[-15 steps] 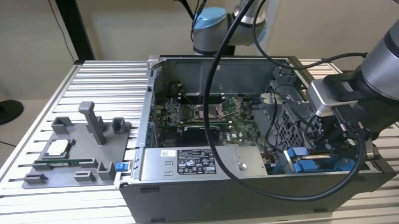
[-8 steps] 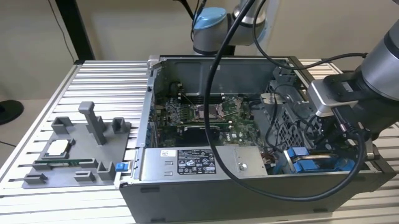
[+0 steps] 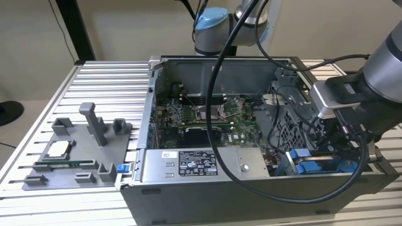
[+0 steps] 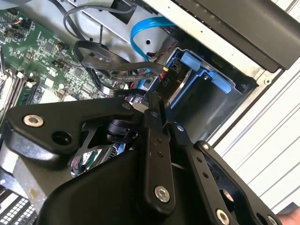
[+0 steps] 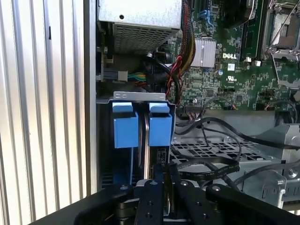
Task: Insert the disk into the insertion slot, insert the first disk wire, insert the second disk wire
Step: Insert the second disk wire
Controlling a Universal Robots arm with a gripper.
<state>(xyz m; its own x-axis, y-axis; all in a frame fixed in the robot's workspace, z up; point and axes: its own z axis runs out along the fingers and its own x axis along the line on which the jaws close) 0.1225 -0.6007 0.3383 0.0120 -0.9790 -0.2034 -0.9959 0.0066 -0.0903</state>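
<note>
A ribbed aluminium table (image 3: 94, 75) carries an open computer case (image 3: 251, 188) and, towards the exterior view's left, a grey fixture tray (image 3: 69, 176) holding what may be a processor (image 3: 58, 149).

Gripper (image 5: 161, 176) fingertips: hidden behind own black linkage in both wrist views; what sits between them cannot be told. Disk (image 5: 146, 140): only a thin edge visible betw. blue carrier tabs, rest sunk in insertion slot (image 5: 136, 96). Exterior view: arm blocks slot's far end.
</note>
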